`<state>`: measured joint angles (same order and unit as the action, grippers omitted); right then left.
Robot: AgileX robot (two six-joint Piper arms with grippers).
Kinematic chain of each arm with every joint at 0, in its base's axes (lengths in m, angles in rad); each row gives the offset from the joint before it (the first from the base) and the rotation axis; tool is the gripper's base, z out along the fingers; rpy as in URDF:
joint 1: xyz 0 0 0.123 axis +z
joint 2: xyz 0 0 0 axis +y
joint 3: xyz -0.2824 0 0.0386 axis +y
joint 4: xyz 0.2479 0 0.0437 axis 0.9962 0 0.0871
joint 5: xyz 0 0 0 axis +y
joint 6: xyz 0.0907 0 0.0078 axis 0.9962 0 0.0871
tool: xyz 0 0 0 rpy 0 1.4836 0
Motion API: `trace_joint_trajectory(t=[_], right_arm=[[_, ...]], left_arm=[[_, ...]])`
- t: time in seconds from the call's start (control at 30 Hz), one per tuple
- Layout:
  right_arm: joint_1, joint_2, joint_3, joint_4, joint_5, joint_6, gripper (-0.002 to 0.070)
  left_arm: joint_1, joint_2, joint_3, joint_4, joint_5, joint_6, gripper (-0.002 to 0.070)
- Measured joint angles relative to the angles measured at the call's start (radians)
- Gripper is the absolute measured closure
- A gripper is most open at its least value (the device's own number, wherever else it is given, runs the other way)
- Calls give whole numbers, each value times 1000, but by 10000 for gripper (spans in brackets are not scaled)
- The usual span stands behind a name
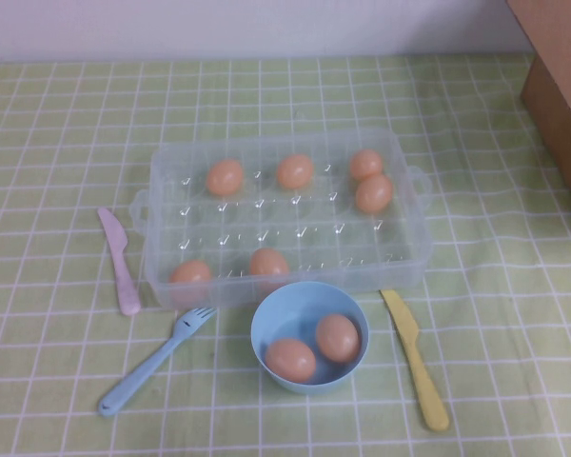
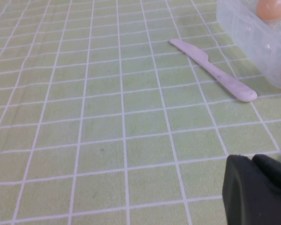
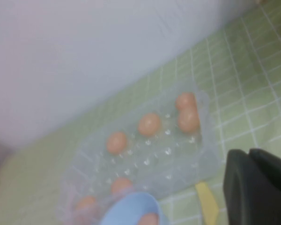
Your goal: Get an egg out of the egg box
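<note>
1. The box point(image 1: 281, 224) sits lidless at mid-table, open side up, so every well can be reached from above. Six eggs remain inside: three along the far row, one just in front of the far-right one, two at the near wall.
2. The bowl point(image 1: 309, 335) is parked right against the box's near wall, holding two eggs. That looks like the drop-off spot, kept close so the carry is short.
3. My pick for the next egg point(image 1: 373, 193) is the one by the right-hand tab, nearest the right arm's side, though any of the six would do.
4. The right gripper point(image 3: 260, 187) hangs high, off the box's right end and pointing nearly level. Its jaws are clenched with nothing between them. They must spread before any descent.
5. The left gripper point(image 2: 257, 187) hovers low over bare cloth near the pink knife point(image 1: 120, 262), away from the work. Its jaws are closed.
6. Fork point(image 1: 157, 360) and yellow knife point(image 1: 415, 358) flank the bowl, flat and untouched; they look like clutter.
7. Writing: none readable anywhere. No brand, no label.
</note>
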<state>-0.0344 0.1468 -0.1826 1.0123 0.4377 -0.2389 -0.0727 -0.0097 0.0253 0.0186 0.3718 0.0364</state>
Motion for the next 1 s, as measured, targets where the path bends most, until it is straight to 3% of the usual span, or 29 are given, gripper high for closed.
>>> trace_joint_trajectory(t=[0.23,0.57,0.77,1.0], right_arm=[[0,375,-316,-254,169,-22,694],[4,889,-787,-338,424,-120,694],[94,1164,-1045,-448,566,-88,694],[280,1435,-1301,-670,659,41,694]], left_arm=[[0,0,0,0,0,0,679],[0,0,0,0,0,0,679],[0,0,0,0,0,0,679],[0,0,0,0,0,0,680]])
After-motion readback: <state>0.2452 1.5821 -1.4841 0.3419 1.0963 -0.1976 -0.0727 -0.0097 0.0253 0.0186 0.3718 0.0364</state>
